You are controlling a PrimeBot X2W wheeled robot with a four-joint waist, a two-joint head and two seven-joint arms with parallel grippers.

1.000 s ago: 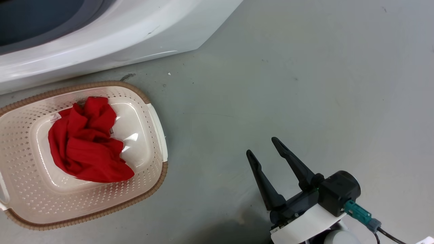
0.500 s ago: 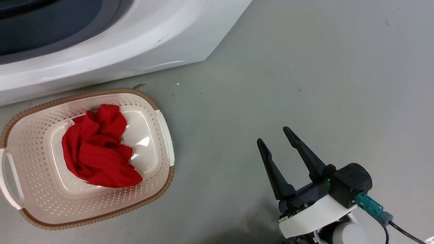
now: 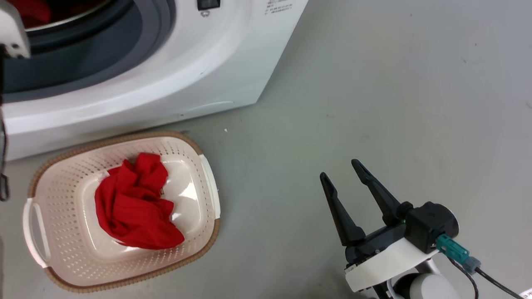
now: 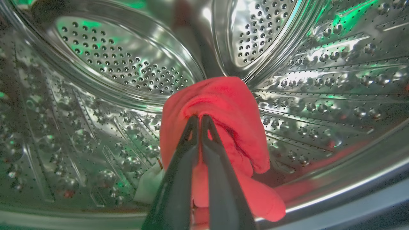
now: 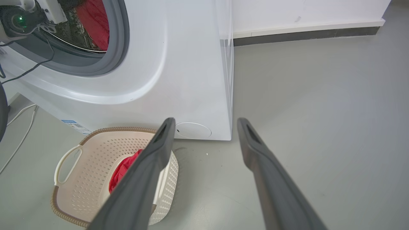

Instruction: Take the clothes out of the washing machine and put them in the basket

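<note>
Inside the washing machine (image 3: pixel 187 79), glossy white outside, the perforated steel drum (image 4: pixel 121 64) is gleaming around soft matt clothes (image 4: pixel 223 105).

Three viewpoints: high, low, and shut in close.
The head camera looks steeply down on the floor (image 3: pixel 374 104), the washing machine (image 3: pixel 187 74) front and the basket (image 3: pixel 62 232). The right wrist camera, low and set back, faces that same front and basket. The left wrist camera sits close inside the steel drum (image 4: pixel 111 64).

No legible wording: small grey print (image 3: pixel 279 6) high on the washing machine (image 3: pixel 174 83) front, too tiny to read; blue-and-white sticker (image 5: pixel 75 126) low on its front, equally blurred.
</note>
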